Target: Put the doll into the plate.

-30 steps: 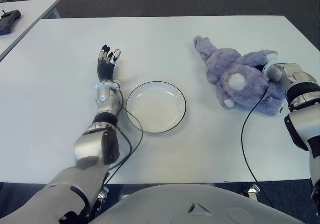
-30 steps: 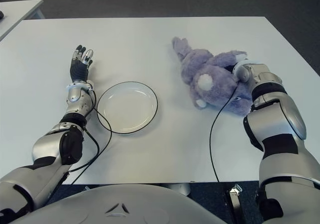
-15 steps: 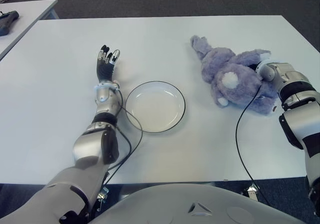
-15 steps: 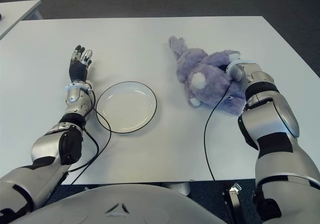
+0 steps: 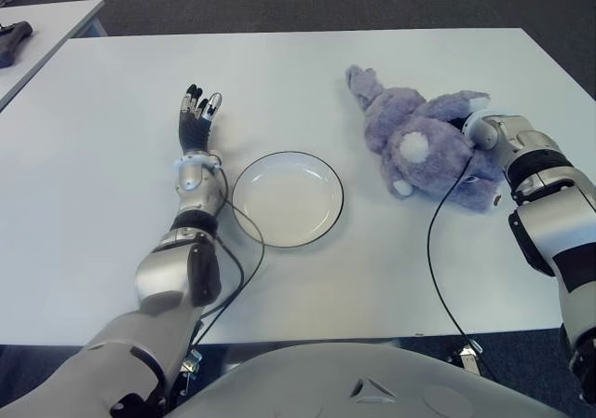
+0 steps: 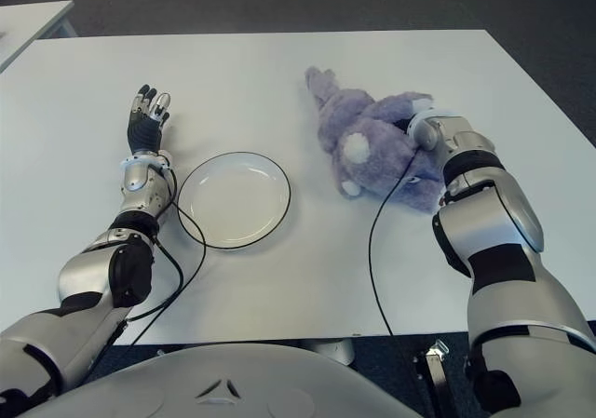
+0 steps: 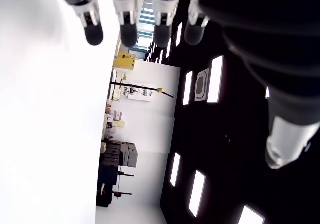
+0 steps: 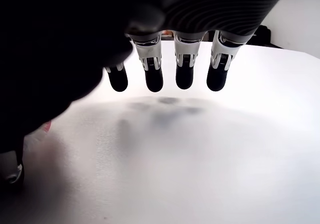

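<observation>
1. Left eye view: the doll (image 5: 424, 144) lies on the table (image 5: 307, 297), apart from the empty plate (image 5: 287, 199). The right hand (image 5: 477, 131) is pressed into it; whether it grips, I cannot tell. A weak hold could let the floppy doll slip or drag.
2. Right eye view: the left hand (image 6: 144, 120) shows just left of the plate, off the likely path; a cable (image 6: 374, 250) trails nearby.
3. Left wrist view: fingers straight, holding nothing.
4. Right wrist view: fingers (image 8: 154, 78) extended over pale surface; grip unclear.
</observation>
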Controlling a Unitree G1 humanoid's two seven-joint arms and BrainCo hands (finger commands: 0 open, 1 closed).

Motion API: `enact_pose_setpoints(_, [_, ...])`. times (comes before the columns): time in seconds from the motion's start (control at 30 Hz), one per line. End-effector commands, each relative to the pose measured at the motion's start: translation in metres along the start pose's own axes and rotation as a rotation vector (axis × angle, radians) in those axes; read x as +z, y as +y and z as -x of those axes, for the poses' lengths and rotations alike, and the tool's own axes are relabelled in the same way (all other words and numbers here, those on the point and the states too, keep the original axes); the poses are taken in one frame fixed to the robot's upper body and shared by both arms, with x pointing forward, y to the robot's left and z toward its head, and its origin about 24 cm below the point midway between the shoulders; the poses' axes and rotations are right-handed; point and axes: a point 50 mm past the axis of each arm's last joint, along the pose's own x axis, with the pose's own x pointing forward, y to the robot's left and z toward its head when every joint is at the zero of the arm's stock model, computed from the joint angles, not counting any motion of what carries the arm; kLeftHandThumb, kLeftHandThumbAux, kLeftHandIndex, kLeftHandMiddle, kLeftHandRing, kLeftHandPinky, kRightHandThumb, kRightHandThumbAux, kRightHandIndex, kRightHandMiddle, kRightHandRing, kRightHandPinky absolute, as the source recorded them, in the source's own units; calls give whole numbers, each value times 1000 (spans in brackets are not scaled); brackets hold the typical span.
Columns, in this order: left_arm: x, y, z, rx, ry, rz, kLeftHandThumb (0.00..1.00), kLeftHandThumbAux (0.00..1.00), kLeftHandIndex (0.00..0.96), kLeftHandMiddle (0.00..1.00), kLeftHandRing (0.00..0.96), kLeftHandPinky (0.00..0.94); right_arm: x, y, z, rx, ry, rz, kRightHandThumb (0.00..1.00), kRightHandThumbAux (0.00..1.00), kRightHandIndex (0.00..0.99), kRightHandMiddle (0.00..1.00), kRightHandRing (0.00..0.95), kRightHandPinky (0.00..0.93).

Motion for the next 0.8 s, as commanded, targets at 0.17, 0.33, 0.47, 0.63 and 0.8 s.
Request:
enact_pose_setpoints(0.17, [-106,20,88,90,457,46,0,581,7,70,38,0,59,36,-16,118,-181,-9,115,445,0,0,0,21])
enact_pose_setpoints(0.33, [-106,20,88,92,451,56,0,577,13,70,38,0,64,38,-17,114,-196,-8,114,448,0,0,0,25])
enact_pose_setpoints(0.47, [-106,20,88,91,452,57,0,575,16,70,37,0,67,38,-18,111,-213,-13,112,447,0,0,0,21])
enact_pose_setpoints(0.63, [-106,20,88,94,451,65,0,575,21,68,35,0,72,39,-18,115,-231,-20,101,438,0,0,0,14])
enact_pose_setpoints(0.8, [-106,20,88,95,456,58,0,577,21,67,35,0,75,40,-19,115,-239,-21,96,438,0,0,0,14])
